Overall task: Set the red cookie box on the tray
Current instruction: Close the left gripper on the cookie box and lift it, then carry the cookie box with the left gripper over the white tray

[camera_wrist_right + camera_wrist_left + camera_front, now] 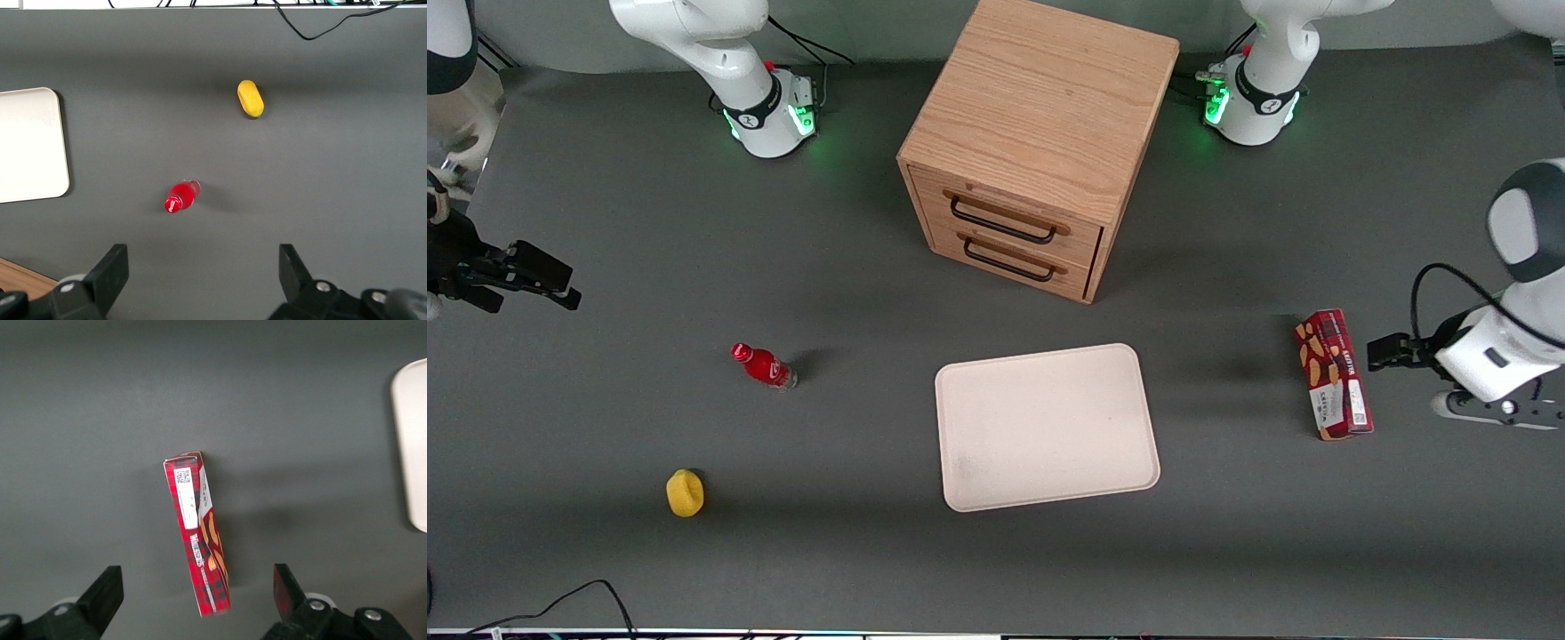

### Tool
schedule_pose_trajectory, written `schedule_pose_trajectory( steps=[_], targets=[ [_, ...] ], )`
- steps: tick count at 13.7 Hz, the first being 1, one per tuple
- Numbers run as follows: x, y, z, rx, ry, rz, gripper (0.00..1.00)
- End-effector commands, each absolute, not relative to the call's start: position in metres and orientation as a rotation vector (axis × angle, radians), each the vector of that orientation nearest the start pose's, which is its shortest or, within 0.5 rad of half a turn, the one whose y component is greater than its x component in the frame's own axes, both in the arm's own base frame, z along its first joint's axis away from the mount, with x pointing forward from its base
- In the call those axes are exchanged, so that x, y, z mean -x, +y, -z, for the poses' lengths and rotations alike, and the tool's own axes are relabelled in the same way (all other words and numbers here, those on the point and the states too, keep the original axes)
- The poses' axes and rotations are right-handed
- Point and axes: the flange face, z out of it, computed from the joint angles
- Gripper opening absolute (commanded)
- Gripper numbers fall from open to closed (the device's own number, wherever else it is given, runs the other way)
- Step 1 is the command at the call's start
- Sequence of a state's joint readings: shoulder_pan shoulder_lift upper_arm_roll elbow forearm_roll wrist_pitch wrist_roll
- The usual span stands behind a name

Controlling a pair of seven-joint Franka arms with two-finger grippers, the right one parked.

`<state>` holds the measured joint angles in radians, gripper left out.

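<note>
One long narrow dark-red cardboard cookie box (1334,374) with orange cookie pictures and white label patches stands on its long edge on the dark grey table mat (605,551), toward the working arm's end. One large flat pale pinkish-cream rectangular tray (1047,427), rounded corners, low rim, bare, sits near table centre; box lies at about 3 o'clock from it in the front view, well apart.

One left arm's gripper (198,590) hovers above the box, two black fingers (107,588) spread wide, holding nothing; box end sits between them in the wrist view, touching neither. Tray edge (412,447) shows in that view too.

One light oak cabinet (1040,133) with two drawers, each with a black handle, at 12 o'clock from the tray. One small red bottle (763,365) standing at 9 o'clock from the tray, toward the parked arm's end. One yellow oval object (685,493) at about 7 o'clock from the bottle, nearer the front camera.
</note>
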<state>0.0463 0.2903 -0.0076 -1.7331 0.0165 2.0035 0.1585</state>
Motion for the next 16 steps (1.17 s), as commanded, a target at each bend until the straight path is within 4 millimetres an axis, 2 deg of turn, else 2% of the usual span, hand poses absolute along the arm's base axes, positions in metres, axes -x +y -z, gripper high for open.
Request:
schedule_pose_trajectory(
  steps=[1,3,4,5,8,9,10,12,14,15,16],
  targets=[
    [-0.608,0.043,-0.363,3.110,0.185,0.029,1.00],
    [-0.597,0.052,-0.305,3.106,0.165,0.117,1.00],
    [-0.594,0.059,-0.288,3.107,0.145,0.126,1.00],
    [-0.591,0.062,-0.275,3.108,0.139,0.126,0.90],
    [-0.593,0.060,-0.248,3.121,0.093,0.142,0.77],
    [-0.593,0.060,-0.244,3.122,0.089,0.145,0.47],
    [-0.593,0.061,-0.244,3.123,0.089,0.138,0.02],
    [-0.597,0.056,-0.251,3.124,0.091,0.138,0.00],
    [-0.606,0.035,-0.274,3.134,0.025,0.125,0.00],
    [-0.617,0.010,-0.295,3.139,-0.024,0.102,0.00],
    [-0.633,-0.022,-0.325,3.141,-0.072,0.092,0.00]
  ],
)
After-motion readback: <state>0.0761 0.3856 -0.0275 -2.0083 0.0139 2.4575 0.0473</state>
